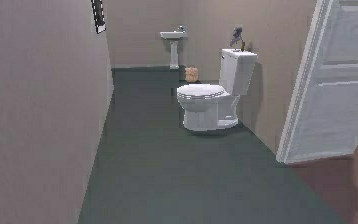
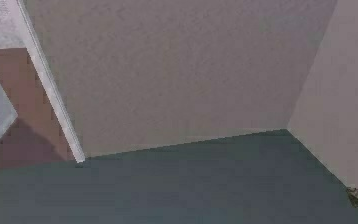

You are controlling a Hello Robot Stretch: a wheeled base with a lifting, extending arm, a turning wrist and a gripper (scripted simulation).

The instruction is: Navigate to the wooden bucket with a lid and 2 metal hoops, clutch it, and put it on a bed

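Now I am navigating, needing next to drive past the toilet (image 1: 209,100) toward the small tan thing (image 1: 191,73), perhaps the bucket; my claw's state I cannot tell

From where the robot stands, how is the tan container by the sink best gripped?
Probably around its squat body, from the open near side: the tan container sits on the floor by the far wall, between sink and toilet. Lid detail is unreadable.
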